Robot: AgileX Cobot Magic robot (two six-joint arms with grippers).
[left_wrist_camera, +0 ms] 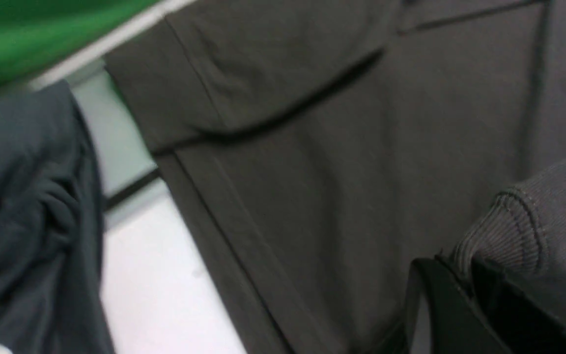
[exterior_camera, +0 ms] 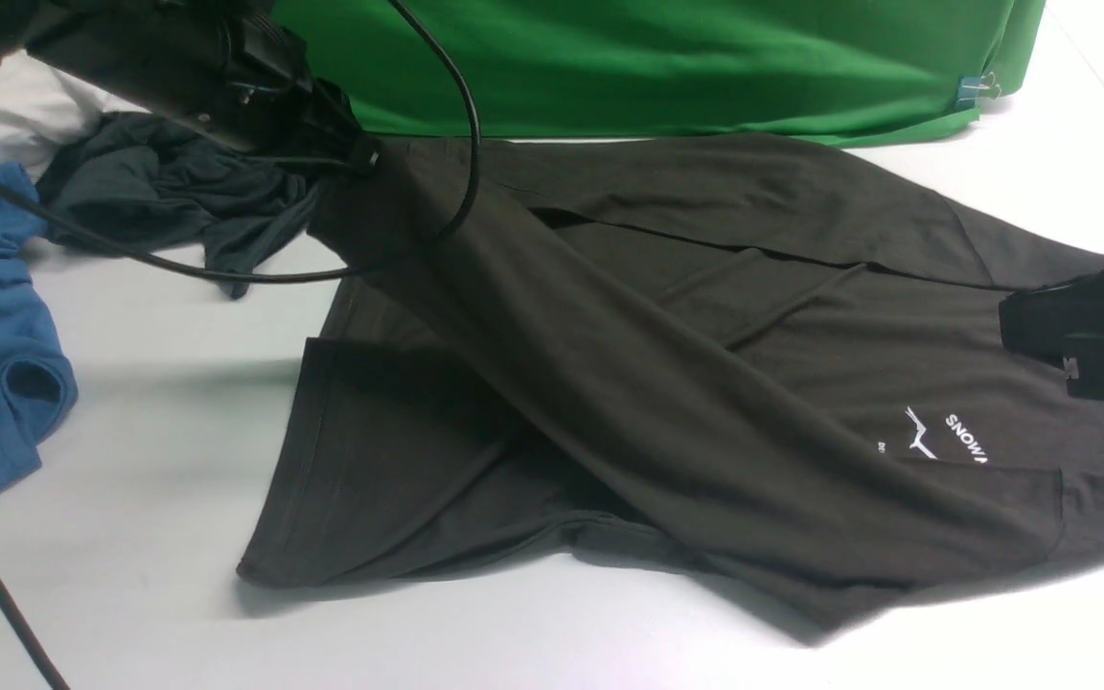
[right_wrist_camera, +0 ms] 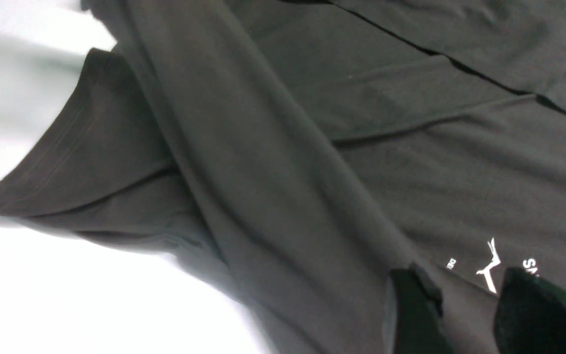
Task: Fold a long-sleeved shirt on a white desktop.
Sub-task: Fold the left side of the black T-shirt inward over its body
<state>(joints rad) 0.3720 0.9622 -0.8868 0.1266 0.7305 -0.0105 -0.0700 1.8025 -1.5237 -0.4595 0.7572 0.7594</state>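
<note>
the long-sleeved shirt (exterior_camera: 801,316) is lying on the white desktop (exterior_camera: 178,498), its sleeve (exterior_camera: 609,364) running diagonally away from the snow lettering (exterior_camera: 966,438) to the left gripper (exterior_camera: 365,155), which is pinching the cuff (left_wrist_camera: 519,231); the right gripper (right_wrist_camera: 462,285) is hovering spread beside that lettering.

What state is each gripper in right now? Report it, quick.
Left gripper: shut on the sleeve cuff of the long-sleeved shirt.
Right gripper: open, over the shirt, holding nothing.

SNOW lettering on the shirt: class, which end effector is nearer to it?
Right. The right end effector sits just beside the SNOW lettering, over the chest; the left end effector is far across the long-sleeved shirt, gripping a raised sleeve cuff.
</note>
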